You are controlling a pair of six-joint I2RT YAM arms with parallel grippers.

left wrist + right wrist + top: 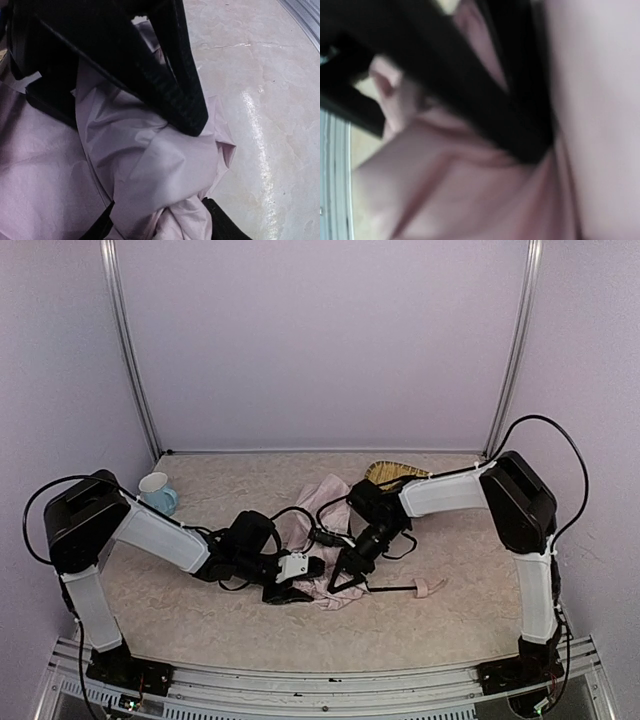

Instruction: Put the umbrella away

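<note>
While both arms reach in from the near edge of the pale marbled surface [200,625], their hands meet over one heap of cloth at its middle. Nearest is the left hand [292,582], low at the near-left edge of the pale pink folding umbrella [318,512]. Its close view shows pink fabric bunched between the black fingers [175,85], but I cannot tell whether they pinch it or only stand around it. Just beside it, the right hand [348,576] stands over the canopy where the thin dark shaft [392,589] comes out. From above its fingers look splayed apart, holding nothing I can make out; its own view is too blurred to add more.

The umbrella lies collapsed and crumpled, not rolled, its shaft drawn out to the right with the small pale pink handle [432,587] resting on the surface. Farther back, a white and pale blue mug [157,492] stands at the left, and a woven bamboo tray [393,472] shows behind the right arm.

The likely trouble is the slack cloth — a pinch on one layer would lift a single fold and leave the rest behind. The extended shaft could swing or drag, and hands this close could knock together.

No brand, label or writing can be read.
</note>
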